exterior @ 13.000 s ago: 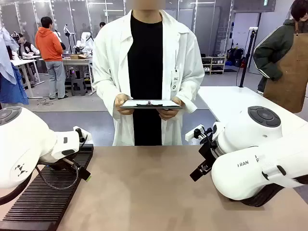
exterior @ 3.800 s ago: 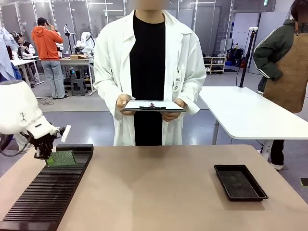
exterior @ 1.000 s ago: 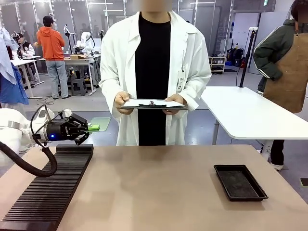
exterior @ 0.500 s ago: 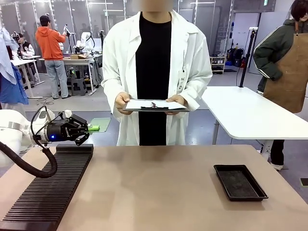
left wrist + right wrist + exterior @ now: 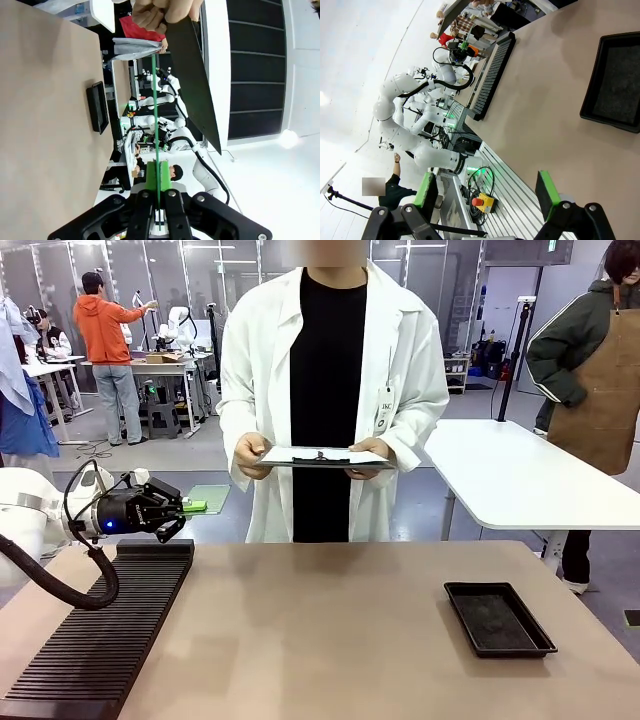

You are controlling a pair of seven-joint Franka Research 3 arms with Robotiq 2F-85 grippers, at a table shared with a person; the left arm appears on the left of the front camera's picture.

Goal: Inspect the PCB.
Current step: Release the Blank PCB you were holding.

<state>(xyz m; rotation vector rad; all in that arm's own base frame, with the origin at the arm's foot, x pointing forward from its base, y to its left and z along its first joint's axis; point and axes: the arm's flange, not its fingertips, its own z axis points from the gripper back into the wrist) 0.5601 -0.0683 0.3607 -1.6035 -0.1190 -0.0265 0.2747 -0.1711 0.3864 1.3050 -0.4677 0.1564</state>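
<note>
The PCB, a thin pale green board, hangs flat in the air above the table's far left corner. My left gripper is shut on one edge and points toward the person. In the left wrist view the PCB shows edge-on as a thin green line rising from between the shut left gripper. My right gripper is open wide above the table, with nothing between its green pads.
A person in a white coat stands at the far side holding a clipboard with both hands. A black slotted rack lies along the table's left side. A shallow black tray sits at the right.
The person has shifted a little to the right with the clipboard. My left gripper and the PCB have moved up from the rack.
</note>
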